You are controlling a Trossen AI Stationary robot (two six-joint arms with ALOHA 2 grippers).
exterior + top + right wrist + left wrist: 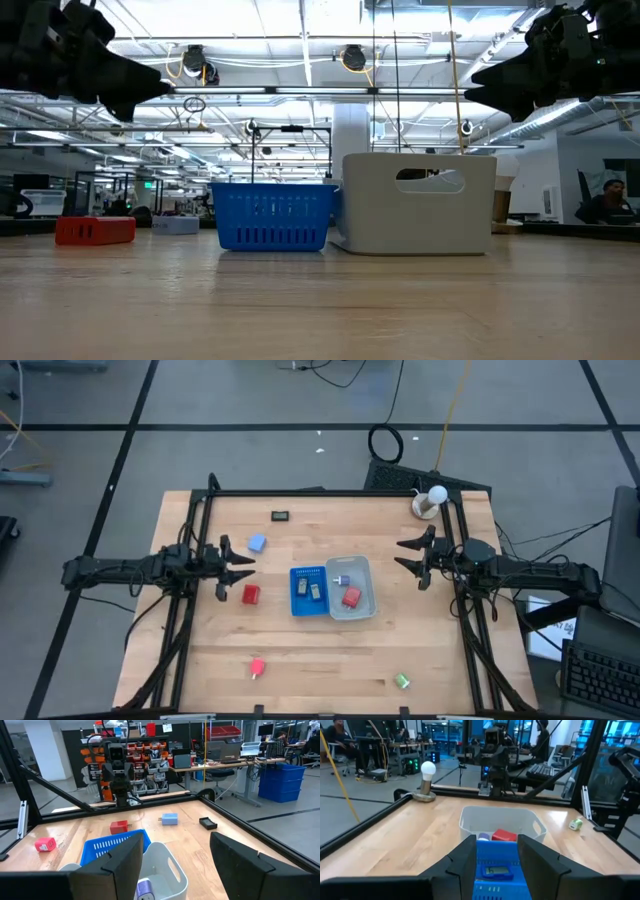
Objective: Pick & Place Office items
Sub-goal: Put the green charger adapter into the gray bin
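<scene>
- While both arms are hanging above the table with nothing in them, the left gripper [238,567] is sitting at the left side with its jaws parted and released, and the right gripper [412,557] is sitting at the right side with its jaws parted wider, also released.
- Loose office items are lying scattered on the table [200,660]: a red block [250,594] near the left gripper, a pale blue block [257,543] just beyond it, a black flat piece [281,515] toward the far edge, a second red piece [257,668] and a green piece [402,681] toward the near edge.
- Other pieces are already lying inside the blue basket [297,608] and the clear tray [368,610], which are standing side by side and touching in the middle; one red piece [351,597] is showing in the tray.
- Judging by their look, the blocks are being light, stiff little things that are going to slide on the smooth wood if nudged, so closing squarely across two opposite flat sides, from straight above, is looking safest.
- The flat black piece is looking harder: it is lying low against the wood, so the fingers are likely needing to pinch its short edges almost at table level.
- The red block by the left gripper is seeming the easiest next pick, being nearest and standing clear of its neighbours.
</scene>
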